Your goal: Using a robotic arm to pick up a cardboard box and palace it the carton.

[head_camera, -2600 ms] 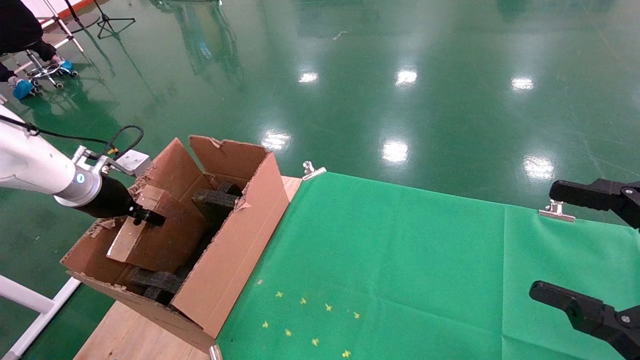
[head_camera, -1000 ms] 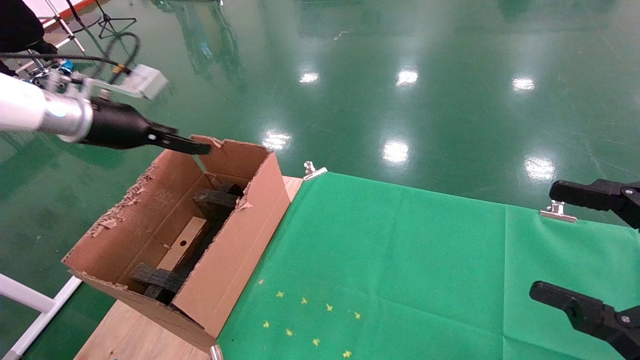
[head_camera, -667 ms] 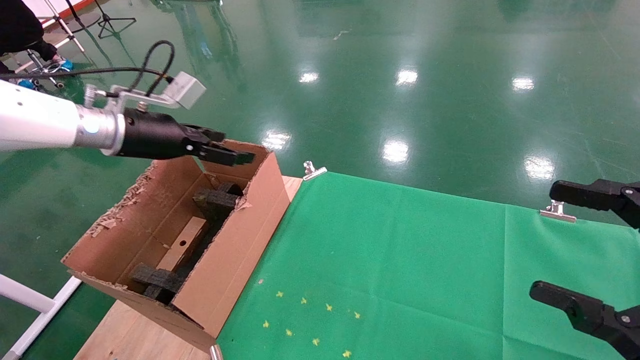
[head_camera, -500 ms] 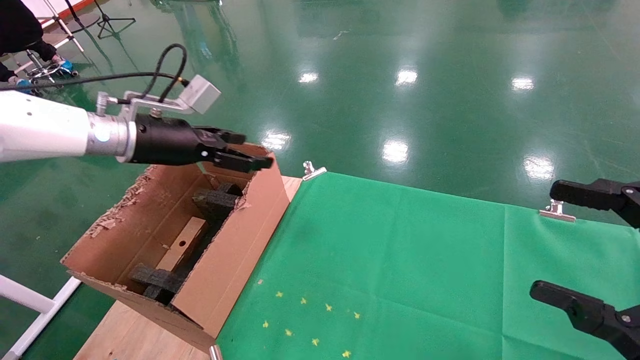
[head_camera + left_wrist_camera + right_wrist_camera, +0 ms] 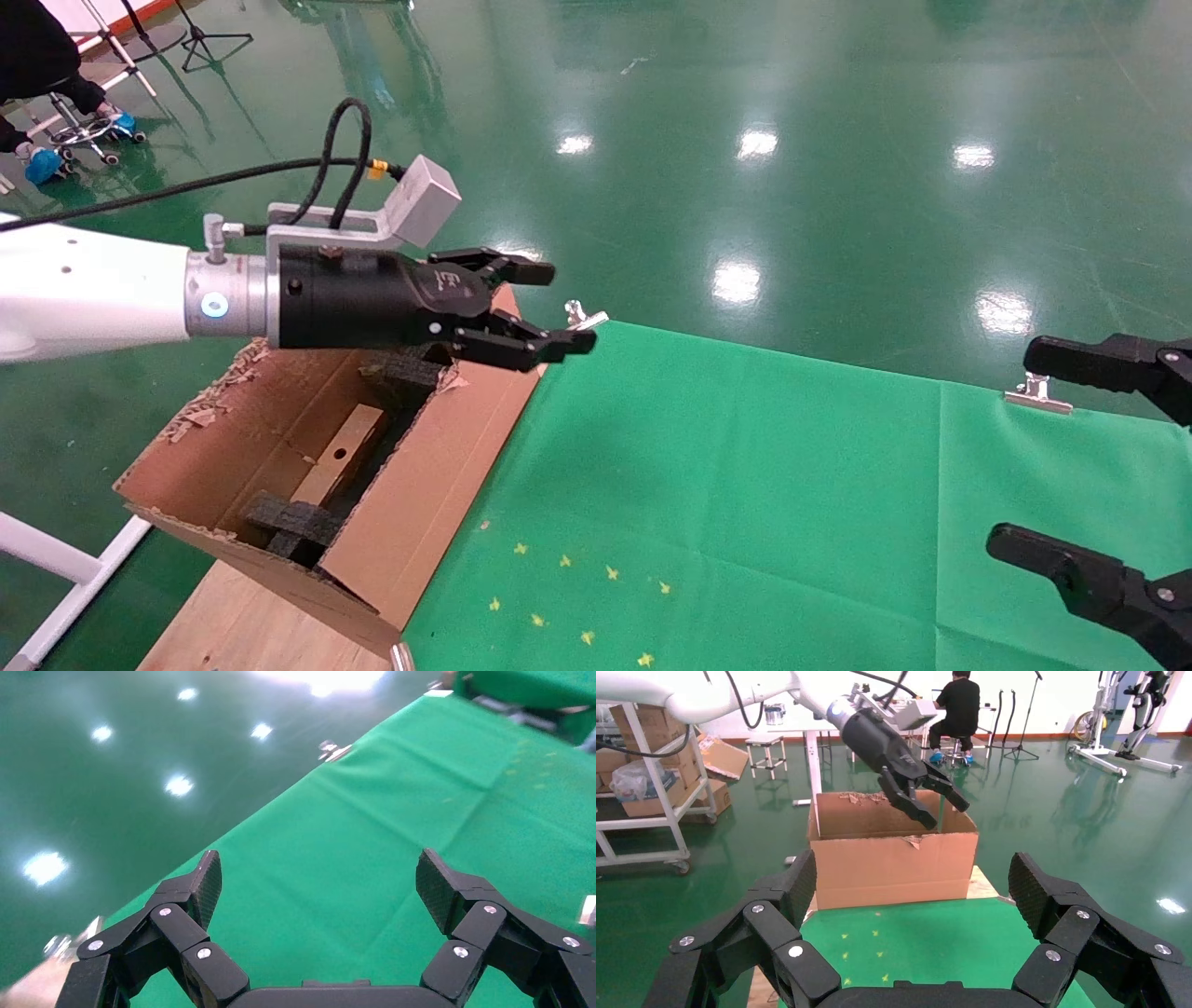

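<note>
The small taped cardboard box (image 5: 338,456) with a round hole lies inside the large torn carton (image 5: 438,466), between dark foam blocks (image 5: 289,527). My left gripper (image 5: 559,308), on the white arm, is open and empty. It hangs above the carton's far right corner and points out over the green cloth. In the left wrist view the open left gripper (image 5: 320,881) has only green cloth between its fingers. In the right wrist view the carton (image 5: 895,860) and the left gripper (image 5: 940,808) above it show. My right gripper (image 5: 916,896) is open and empty at the right edge.
A green cloth (image 5: 745,485) covers the table, held by metal clips (image 5: 582,317) at the far edge. Small yellow marks (image 5: 577,596) dot the cloth near the carton. Bare wood (image 5: 233,615) shows at the table's left. A person sits far off (image 5: 958,706).
My left gripper let go of the small box, which now lies in the carton. The gripper rose out of the carton and swung right, towards the green cloth.
</note>
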You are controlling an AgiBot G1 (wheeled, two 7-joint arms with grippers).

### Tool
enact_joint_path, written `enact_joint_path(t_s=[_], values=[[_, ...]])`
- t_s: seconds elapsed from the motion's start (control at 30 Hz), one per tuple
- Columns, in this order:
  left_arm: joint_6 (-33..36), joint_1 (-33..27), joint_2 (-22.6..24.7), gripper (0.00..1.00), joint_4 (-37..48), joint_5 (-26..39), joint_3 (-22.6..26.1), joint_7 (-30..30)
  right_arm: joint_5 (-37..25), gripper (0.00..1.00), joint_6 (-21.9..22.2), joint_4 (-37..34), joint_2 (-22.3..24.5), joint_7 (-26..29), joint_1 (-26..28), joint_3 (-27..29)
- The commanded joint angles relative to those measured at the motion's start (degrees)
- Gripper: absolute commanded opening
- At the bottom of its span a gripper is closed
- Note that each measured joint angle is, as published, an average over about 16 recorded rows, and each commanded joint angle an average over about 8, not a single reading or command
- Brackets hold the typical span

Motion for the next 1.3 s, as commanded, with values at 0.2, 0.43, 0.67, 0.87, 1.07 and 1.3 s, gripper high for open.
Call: enact_joint_path(t_s=[0.2,0.43,0.67,0.87,1.07,1.3], values=[[1.8,5.4,-0.8,1.00,-5.9,-6.0,-3.7,2.7,0.0,1.00,0.0,0.0,0.0,0.0,0.0,0.0],[3.7,11.2,-1.7,1.00,-12.2,-12.3,-7.7,5.6,0.0,1.00,0.0,0.0,0.0,0.0,0.0,0.0],[5.8,17.5,-2.6,1.00,-19.1,-19.2,-12.0,8.7,0.0,1.00,0.0,0.0,0.0,0.0,0.0,0.0],[7.4,22.3,-3.3,1.00,-24.4,-24.5,-15.3,11.0,0.0,1.00,0.0,0.0,0.0,0.0,0.0,0.0],[8.2,24.5,-3.7,1.00,-26.8,-27.0,-16.9,11.9,0.0,1.00,0.0,0.0,0.0,0.0,0.0,0.0],[8.0,23.9,-3.6,1.00,-26.1,-26.4,-16.5,11.7,0.0,1.00,0.0,0.0,0.0,0.0,0.0,0.0]])
